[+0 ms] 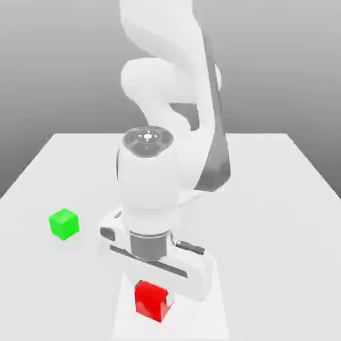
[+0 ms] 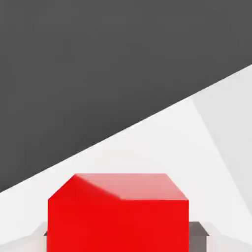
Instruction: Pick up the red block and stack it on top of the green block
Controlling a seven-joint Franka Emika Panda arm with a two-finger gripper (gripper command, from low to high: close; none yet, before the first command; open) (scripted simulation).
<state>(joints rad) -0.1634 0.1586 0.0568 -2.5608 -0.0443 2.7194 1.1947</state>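
Note:
The red block (image 1: 153,301) is held just above the white table near its front edge, directly under the hand. My gripper (image 1: 155,290) is lowered over it. In the hand view the red block (image 2: 118,216) sits between the two dark finger pads (image 2: 199,235), which lie against its opposite sides, so the gripper is shut on it. The green block (image 1: 64,224) stands alone on the table toward the exterior view's left, well apart from the red block and the hand.
The white table (image 1: 266,233) stretches out around both blocks. The arm's white body (image 1: 166,100) rises behind the hand at the middle of the table. In the hand view the table edge (image 2: 147,120) runs diagonally, with dark floor beyond it.

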